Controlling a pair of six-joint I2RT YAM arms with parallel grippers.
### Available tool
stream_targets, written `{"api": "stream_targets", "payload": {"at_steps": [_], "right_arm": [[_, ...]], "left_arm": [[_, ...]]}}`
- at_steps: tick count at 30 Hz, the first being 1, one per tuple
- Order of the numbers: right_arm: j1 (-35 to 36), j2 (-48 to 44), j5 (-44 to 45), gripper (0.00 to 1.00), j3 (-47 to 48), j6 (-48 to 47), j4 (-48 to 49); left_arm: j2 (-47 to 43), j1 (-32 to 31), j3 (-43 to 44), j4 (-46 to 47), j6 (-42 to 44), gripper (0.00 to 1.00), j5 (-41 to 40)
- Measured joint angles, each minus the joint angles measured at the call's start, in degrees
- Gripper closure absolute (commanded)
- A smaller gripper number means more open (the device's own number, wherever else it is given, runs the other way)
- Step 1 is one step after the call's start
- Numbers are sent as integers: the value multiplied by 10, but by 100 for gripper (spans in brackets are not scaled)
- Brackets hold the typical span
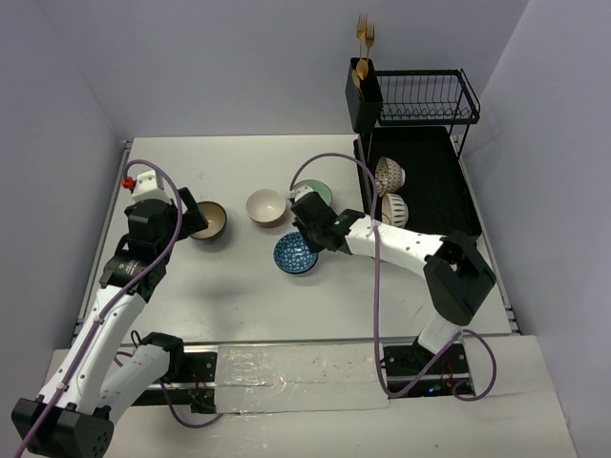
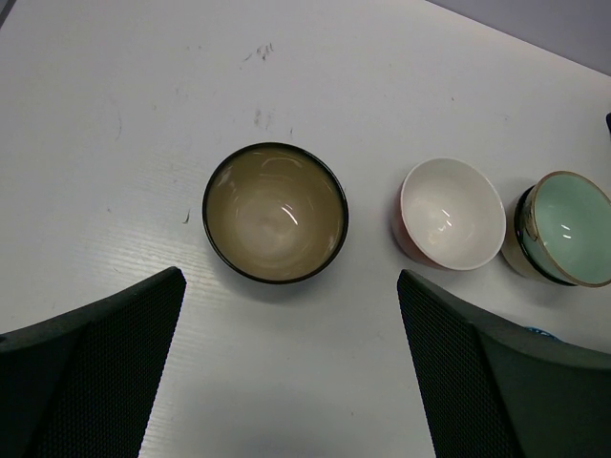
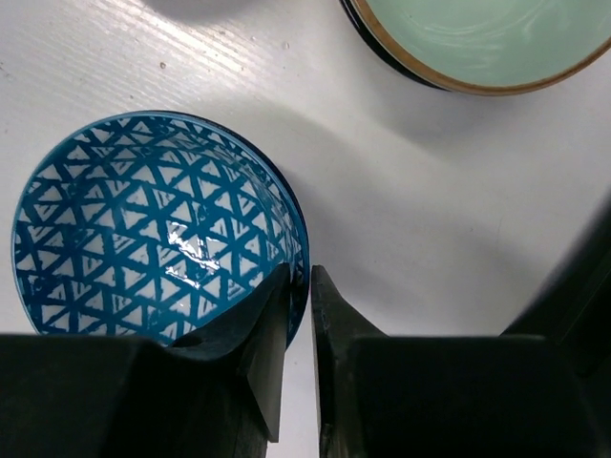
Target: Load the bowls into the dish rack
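A blue patterned bowl (image 3: 143,229) sits on the white table, and my right gripper (image 3: 299,272) is closing on its near-right rim, one finger inside and one outside. From above, that bowl (image 1: 295,254) lies mid-table under the right gripper (image 1: 307,234). Just beyond it is the mint green bowl (image 3: 487,38). My left gripper (image 2: 291,286) hangs open above the table, just short of the tan dark-rimmed bowl (image 2: 275,212). To the right of that bowl are a white bowl with a red outside (image 2: 452,213) and the mint bowl (image 2: 568,229). The black dish rack (image 1: 430,162) holds two patterned bowls (image 1: 389,175).
A black cutlery holder (image 1: 364,91) with gold forks stands at the rack's back left corner, beside an upper wire shelf (image 1: 425,95). Walls close in the table on the left, back and right.
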Motion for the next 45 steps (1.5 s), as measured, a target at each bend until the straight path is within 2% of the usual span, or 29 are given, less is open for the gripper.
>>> {"api": "stream_targets", "payload": {"at_steps": [5, 10, 16, 22, 32, 39, 43, 45], "right_arm": [[0, 10, 7, 69, 6, 20, -13], [0, 22, 10, 69, 8, 30, -22], [0, 22, 13, 81, 12, 37, -27], [0, 20, 24, 99, 29, 42, -31], [2, -33, 66, 100, 55, 34, -87], [-11, -147, 235, 100, 126, -12, -99], [-58, -204, 377, 100, 128, -101, -27], [-94, -225, 440, 100, 100, -178, 61]], "left_arm": [[0, 0, 0, 0, 0, 1, 1], [0, 0, 0, 0, 0, 1, 1], [0, 0, 0, 0, 0, 1, 1], [0, 0, 0, 0, 0, 1, 1], [0, 0, 0, 0, 0, 1, 1], [0, 0, 0, 0, 0, 1, 2], [0, 0, 0, 0, 0, 1, 4], [0, 0, 0, 0, 0, 1, 5]]}}
